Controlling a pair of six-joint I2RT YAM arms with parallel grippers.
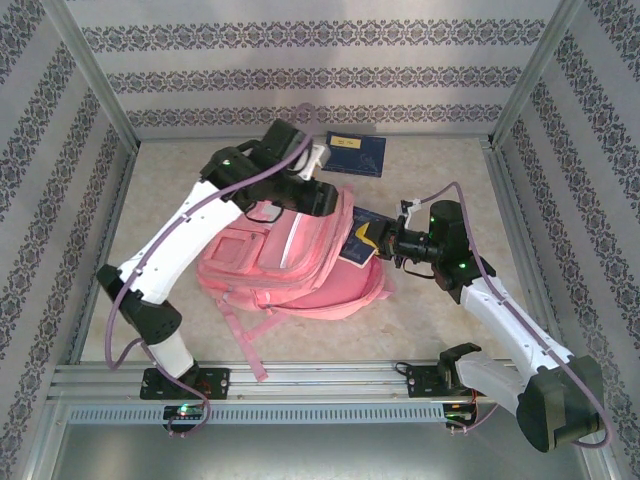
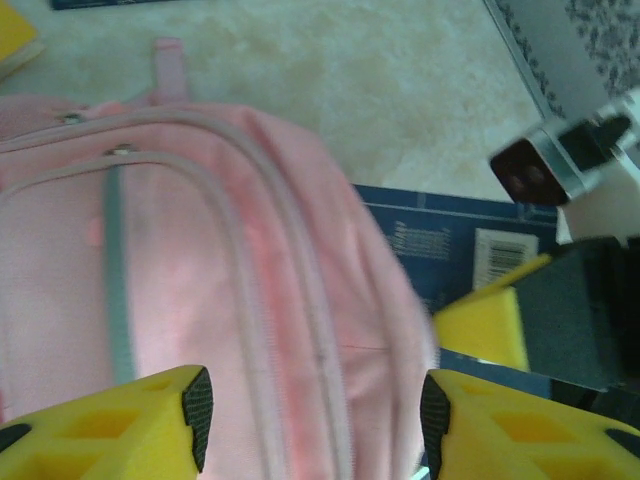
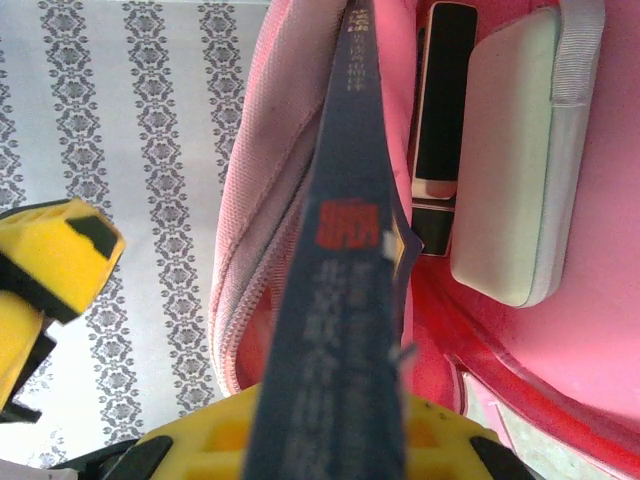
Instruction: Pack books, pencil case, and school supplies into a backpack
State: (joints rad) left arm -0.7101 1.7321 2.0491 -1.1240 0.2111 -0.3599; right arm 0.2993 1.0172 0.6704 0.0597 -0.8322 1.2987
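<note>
Count: one large pink fabric backpack with white trim; two thin flat softcover books; one pale mint-green oblong soft pencil case; one slim black-and-white bar.

The backpack lies flat at the centre of the bench. The navy book with a yellow label lies on the bench just behind the backpack.

The dark blue book is clamped edge-on in the jaws of the right gripper, with its leading end inside the backpack opening. The pencil case and the bar sit side by side in the compartment, beside that book.

The jaws of the left gripper stand apart and grip nothing. They are over the backpack's top face, with the pink fabric between and below them.
</note>
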